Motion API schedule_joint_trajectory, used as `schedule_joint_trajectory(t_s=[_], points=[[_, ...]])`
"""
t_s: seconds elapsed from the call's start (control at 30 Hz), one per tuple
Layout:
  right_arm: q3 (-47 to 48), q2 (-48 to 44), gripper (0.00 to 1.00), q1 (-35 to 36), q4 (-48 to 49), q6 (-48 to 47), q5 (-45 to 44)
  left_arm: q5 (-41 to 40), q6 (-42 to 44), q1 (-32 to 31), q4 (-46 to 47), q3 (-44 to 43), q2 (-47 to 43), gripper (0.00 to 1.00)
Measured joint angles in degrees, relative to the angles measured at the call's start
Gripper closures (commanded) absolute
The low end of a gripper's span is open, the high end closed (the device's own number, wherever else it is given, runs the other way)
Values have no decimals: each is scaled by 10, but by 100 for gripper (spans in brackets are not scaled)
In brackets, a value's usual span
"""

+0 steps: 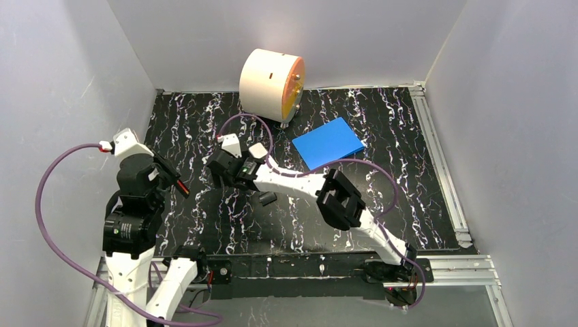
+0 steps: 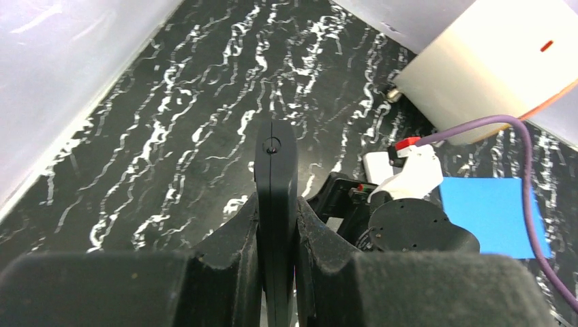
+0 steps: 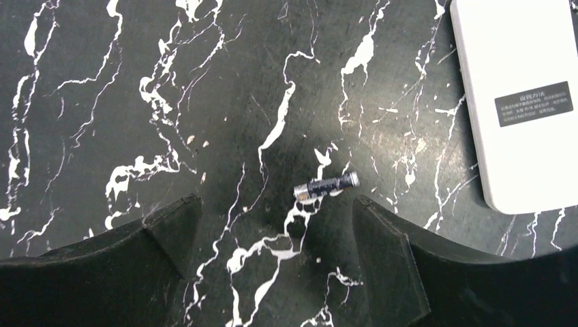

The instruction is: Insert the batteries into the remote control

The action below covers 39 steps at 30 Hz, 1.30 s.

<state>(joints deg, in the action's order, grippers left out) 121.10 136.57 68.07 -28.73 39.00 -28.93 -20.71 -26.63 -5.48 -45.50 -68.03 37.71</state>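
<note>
On the black marbled table [image 1: 409,170] sit a cream drum [image 1: 269,83] and a flat blue pad [image 1: 328,142]. A white box [image 3: 521,95] lies label-up beside the right gripper [image 3: 274,208], whose jaws stand wide apart. The left gripper [image 2: 276,235] is clamped on a black remote [image 2: 275,160]. One dark battery [image 3: 326,185] lies on the table between the right fingers, touching neither.

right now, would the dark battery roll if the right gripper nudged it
The dark battery is a thin cylinder lying on its side on the smooth table, so a nudge would probably roll it. It looks rigid and light. It lies nearly end to end across the open right gripper, so a pinch might slip.
</note>
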Motion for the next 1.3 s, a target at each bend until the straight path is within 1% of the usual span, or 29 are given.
schedule_joint_trajectory(t_s=[0.1, 0.23, 0.3, 0.47, 0.6, 0.77, 0.87, 0.97, 1.1, 1.17, 1.3], points=[[22, 23, 17, 1, 1, -9, -13, -31, 15, 0, -15, -4, -10, 100], [26, 36, 22, 1, -3, -12, -37, -36, 17, 0, -22, -7, -28, 100], [29, 42, 21, 1, -11, -14, -51, -26, 12, 0, -27, -7, -32, 100], [53, 65, 17, 1, -20, -29, -85, 2, 0, 0, -30, -7, -33, 100], [62, 82, 19, 0, -24, -47, -98, 13, -5, 0, -30, -7, -34, 100], [62, 86, 32, -2, -47, -49, -93, 21, -7, 0, -30, -7, -34, 100], [60, 86, 37, -4, -52, -45, -86, 24, -7, 0, -30, -7, -34, 100], [52, 83, 47, -6, -45, -39, -80, 29, -9, 0, -30, -7, -34, 100], [17, 63, 57, -9, -37, -30, -67, 34, -11, 0, -30, -6, -34, 100], [3, 53, 60, -10, -38, -26, -58, 36, -11, 0, -28, -4, -34, 100], [-6, 45, 60, -17, -44, -11, -42, 42, -14, 0, -26, 2, -31, 100]])
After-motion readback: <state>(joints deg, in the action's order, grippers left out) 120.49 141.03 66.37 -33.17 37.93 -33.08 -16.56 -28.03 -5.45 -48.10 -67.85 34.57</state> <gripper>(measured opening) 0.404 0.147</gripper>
